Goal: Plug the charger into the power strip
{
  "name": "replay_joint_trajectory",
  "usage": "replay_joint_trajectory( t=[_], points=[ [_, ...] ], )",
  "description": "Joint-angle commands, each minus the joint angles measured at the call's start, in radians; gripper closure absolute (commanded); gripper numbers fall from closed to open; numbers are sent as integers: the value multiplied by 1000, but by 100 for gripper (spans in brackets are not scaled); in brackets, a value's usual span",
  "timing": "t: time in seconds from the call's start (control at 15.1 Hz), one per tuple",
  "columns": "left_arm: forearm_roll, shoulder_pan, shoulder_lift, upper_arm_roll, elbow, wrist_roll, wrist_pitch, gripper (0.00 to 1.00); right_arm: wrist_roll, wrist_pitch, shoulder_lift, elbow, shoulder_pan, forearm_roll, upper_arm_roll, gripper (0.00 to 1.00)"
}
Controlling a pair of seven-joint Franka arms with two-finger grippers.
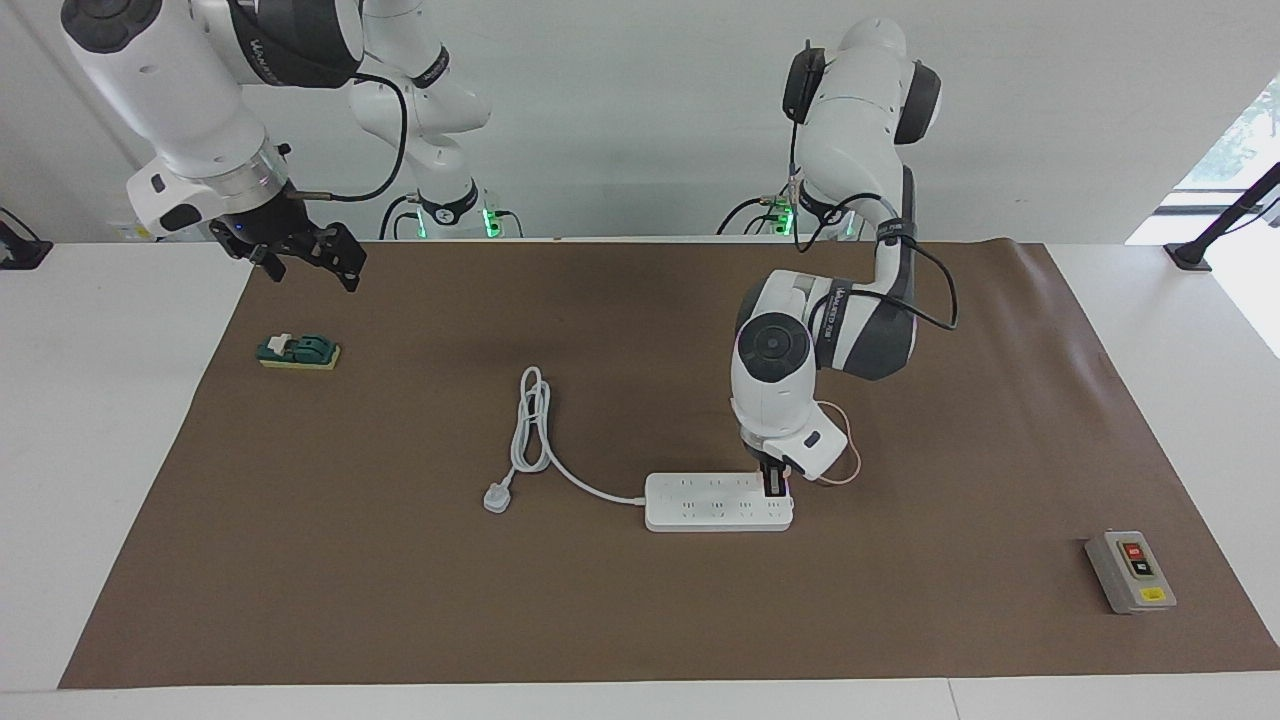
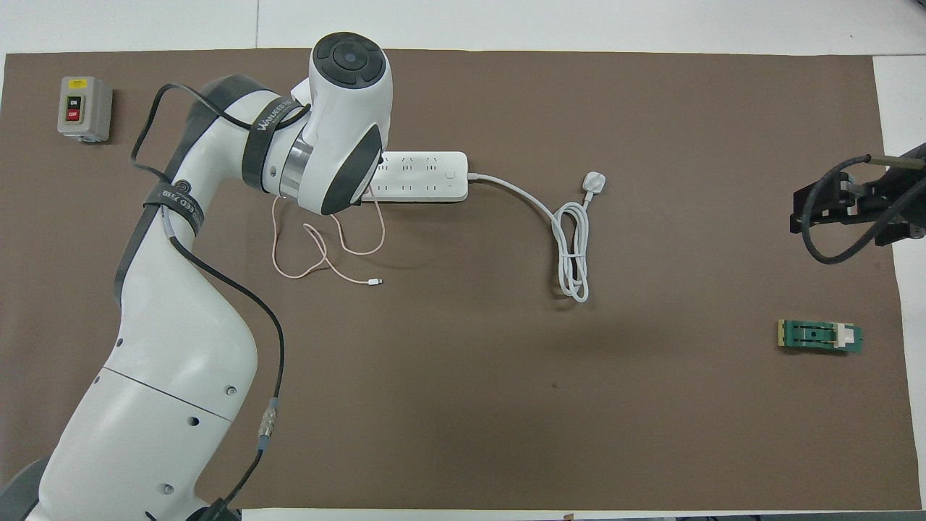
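The white power strip (image 1: 700, 502) lies flat at the middle of the brown mat and shows in the overhead view (image 2: 427, 177) too. My left gripper (image 1: 775, 487) points straight down onto the strip's end toward the left arm's end of the table, shut on the charger. The charger's cube is almost hidden between the fingers. Its thin pink cable (image 1: 850, 462) trails out beside the gripper and lies looped on the mat (image 2: 325, 253), nearer to the robots than the strip. My right gripper (image 1: 310, 258) waits open in the air over the mat's edge at the right arm's end (image 2: 832, 206).
The strip's thick white cord (image 1: 530, 425) is coiled toward the right arm's end and ends in a three-pin plug (image 1: 497, 497). A grey button box (image 1: 1130, 572) sits near the mat's corner at the left arm's end. A small green and yellow block (image 1: 298, 351) lies below the right gripper.
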Motion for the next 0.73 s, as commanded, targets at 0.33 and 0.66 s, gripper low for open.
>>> replay_joint_trajectory(
  t=[0.33,0.66],
  points=[
    [6,-2,-5,5,-114,11,103,100,-15,-12,-10,-4,-15,-13,12,0],
    [9,5,-8,5,-131,12,124,100,-15,-12,-10,-4,-15,-13,12,0]
  ],
)
